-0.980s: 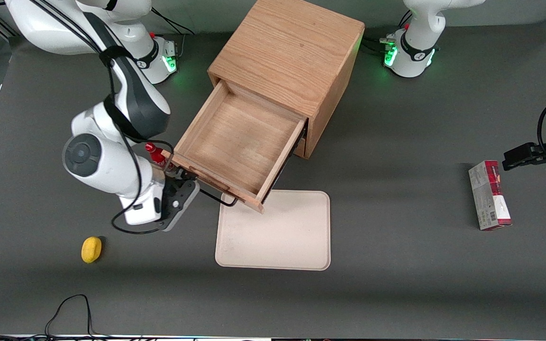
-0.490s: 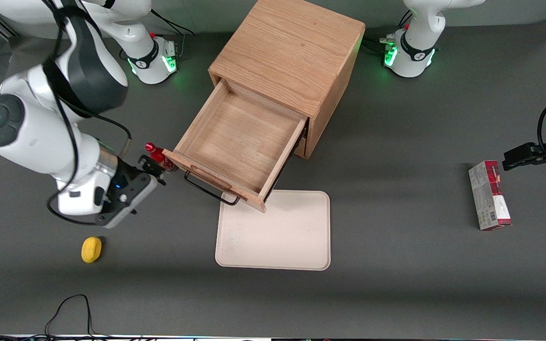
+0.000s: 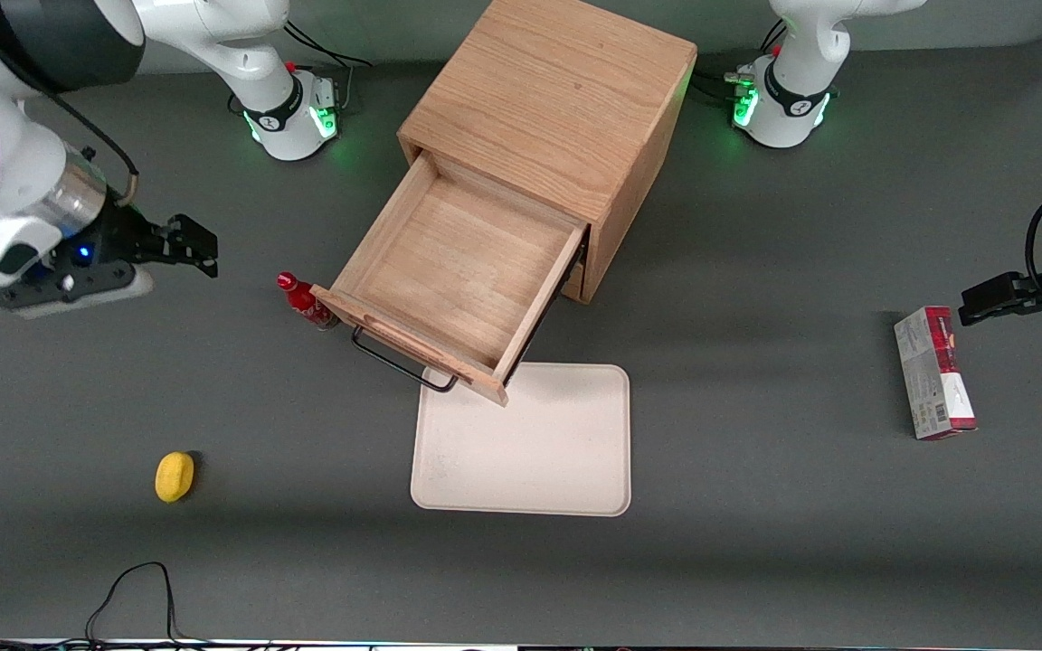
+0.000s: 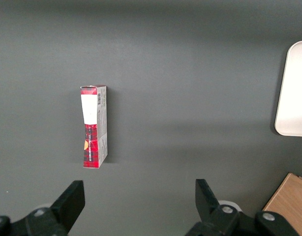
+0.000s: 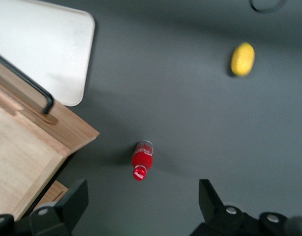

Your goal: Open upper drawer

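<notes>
The upper drawer [image 3: 458,280] of the oak cabinet [image 3: 557,99] stands pulled far out, an empty wooden tray with a long black wire handle [image 3: 399,362] on its front. The drawer [image 5: 23,147] and its handle [image 5: 28,81] also show in the right wrist view. My gripper [image 3: 191,244] is open and empty, raised above the table well away from the drawer, toward the working arm's end. Its fingers [image 5: 67,204] hold nothing.
A small red bottle [image 3: 304,303] stands beside the drawer's front corner, also seen in the right wrist view [image 5: 142,160]. A cream tray [image 3: 525,443] lies in front of the drawer. A yellow lemon [image 3: 175,476] lies nearer the camera. A red carton [image 3: 933,371] lies toward the parked arm's end.
My gripper has let go of the drawer handle and pulled away and upward toward the working arm's end. The drawer stays pulled out.
</notes>
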You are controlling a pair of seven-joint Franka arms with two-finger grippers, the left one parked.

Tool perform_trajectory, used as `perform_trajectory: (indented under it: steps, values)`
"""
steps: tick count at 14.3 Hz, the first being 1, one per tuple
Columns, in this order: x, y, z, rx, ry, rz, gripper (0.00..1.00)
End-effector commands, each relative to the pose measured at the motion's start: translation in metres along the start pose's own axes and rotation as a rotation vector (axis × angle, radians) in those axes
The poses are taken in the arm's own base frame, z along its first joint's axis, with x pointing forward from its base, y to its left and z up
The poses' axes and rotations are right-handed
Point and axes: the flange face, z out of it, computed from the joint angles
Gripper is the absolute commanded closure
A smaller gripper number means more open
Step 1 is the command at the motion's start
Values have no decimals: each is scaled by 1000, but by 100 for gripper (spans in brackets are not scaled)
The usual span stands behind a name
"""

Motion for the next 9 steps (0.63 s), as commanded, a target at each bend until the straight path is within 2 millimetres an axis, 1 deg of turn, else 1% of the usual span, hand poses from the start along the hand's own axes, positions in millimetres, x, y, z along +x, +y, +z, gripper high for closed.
perform_trajectory:
  steps: [1, 2, 4, 6, 9]
  values:
    - [-63, 15, 10, 12, 35, 102, 0]
    - [-65, 17, 7, 12, 32, 104, 0]
    - [-67, 32, 6, 21, -1, 129, 0]
    - [-63, 36, -1, 37, 8, 130, 0]
    - [-65, 38, 0, 32, -21, 97, 0]
